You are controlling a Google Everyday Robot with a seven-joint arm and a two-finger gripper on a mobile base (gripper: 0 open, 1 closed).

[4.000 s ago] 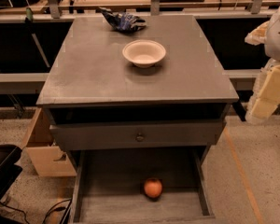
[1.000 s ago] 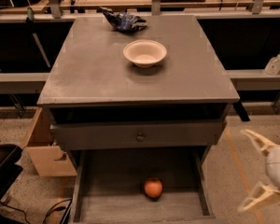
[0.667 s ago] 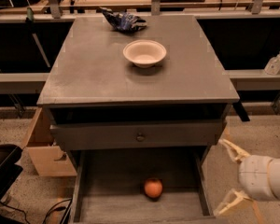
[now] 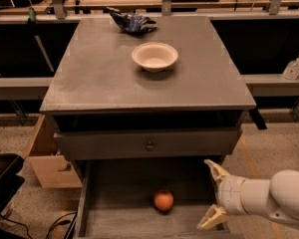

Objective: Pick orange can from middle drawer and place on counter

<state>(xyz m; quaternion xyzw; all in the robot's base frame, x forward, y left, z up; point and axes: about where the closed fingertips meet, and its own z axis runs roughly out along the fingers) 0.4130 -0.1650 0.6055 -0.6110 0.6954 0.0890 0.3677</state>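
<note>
One orange can point(image 4: 163, 200): sat in middle drawer point(image 4: 119, 214)
One gripper point(image 4: 205, 194): hung wide open, right of it
One white bowl point(image 4: 155, 56): on counter point(image 4: 99, 76)

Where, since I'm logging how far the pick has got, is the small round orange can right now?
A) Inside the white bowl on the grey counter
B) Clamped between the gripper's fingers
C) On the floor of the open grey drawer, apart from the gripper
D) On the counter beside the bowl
C: the small round orange can sits on the plank floor of the open grey wooden drawer, and the open white gripper is to its right, not touching it.
</note>
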